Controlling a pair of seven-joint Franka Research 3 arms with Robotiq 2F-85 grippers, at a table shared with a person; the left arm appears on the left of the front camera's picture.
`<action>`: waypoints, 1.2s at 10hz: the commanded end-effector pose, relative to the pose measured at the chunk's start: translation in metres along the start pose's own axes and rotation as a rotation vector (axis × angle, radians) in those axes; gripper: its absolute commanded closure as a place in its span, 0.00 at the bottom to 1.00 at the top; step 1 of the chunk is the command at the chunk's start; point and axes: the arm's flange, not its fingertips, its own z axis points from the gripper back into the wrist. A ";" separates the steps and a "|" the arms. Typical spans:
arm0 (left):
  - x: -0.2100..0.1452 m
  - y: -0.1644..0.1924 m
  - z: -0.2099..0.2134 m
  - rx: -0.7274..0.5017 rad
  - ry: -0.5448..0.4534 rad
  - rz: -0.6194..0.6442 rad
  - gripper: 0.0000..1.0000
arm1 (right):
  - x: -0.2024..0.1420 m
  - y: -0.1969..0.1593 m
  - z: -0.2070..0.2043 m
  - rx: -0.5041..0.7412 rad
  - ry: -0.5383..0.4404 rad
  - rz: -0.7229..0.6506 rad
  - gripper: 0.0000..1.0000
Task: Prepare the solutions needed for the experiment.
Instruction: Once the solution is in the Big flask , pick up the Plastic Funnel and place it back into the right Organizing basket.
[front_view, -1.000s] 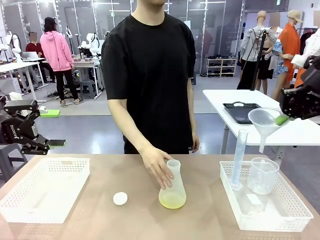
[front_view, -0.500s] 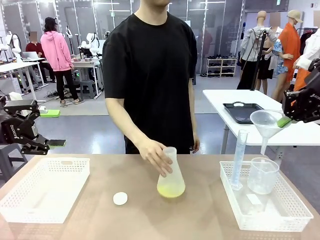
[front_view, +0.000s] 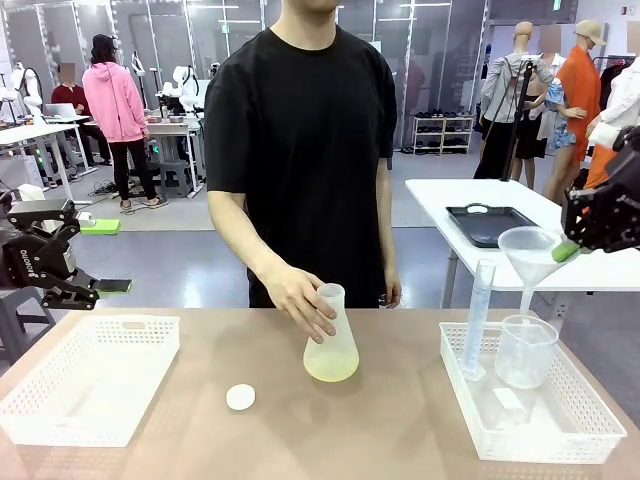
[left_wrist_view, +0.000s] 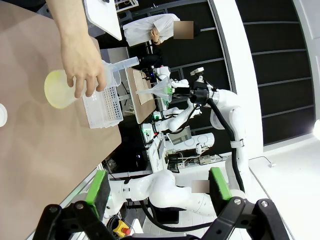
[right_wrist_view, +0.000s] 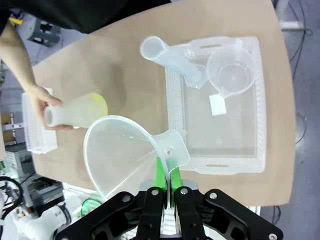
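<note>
As the person's hand (front_view: 298, 298) tilts the flask (front_view: 330, 352), right fingers (right_wrist_view: 160, 172) clamp the funnel (front_view: 525, 250) at three o'clock, seemingly to put it away, left fingers (front_view: 115, 286) apart at nine.

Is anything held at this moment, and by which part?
Right gripper: clear funnel, by its rim tab. Left gripper: nothing, open. Person's hand: flask, by the neck.

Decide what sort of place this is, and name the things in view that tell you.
Probably a robotics lab staging a chemistry exercise: the right tool holds a clear funnel, a person's hand grips a flask of yellow liquid, and a graduated cylinder stands in a white basket.
</note>
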 end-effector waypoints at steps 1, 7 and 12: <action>0.001 -0.002 -0.002 -0.027 -0.007 0.002 0.00 | -0.002 -0.016 -0.023 0.035 0.088 -0.154 0.96; 0.001 -0.002 -0.002 -0.027 -0.007 0.002 0.00 | -0.006 -0.071 -0.111 -0.014 0.244 -0.435 0.96; 0.001 -0.002 -0.002 -0.027 -0.007 0.002 0.00 | 0.015 -0.082 -0.156 -0.105 0.281 -0.507 0.96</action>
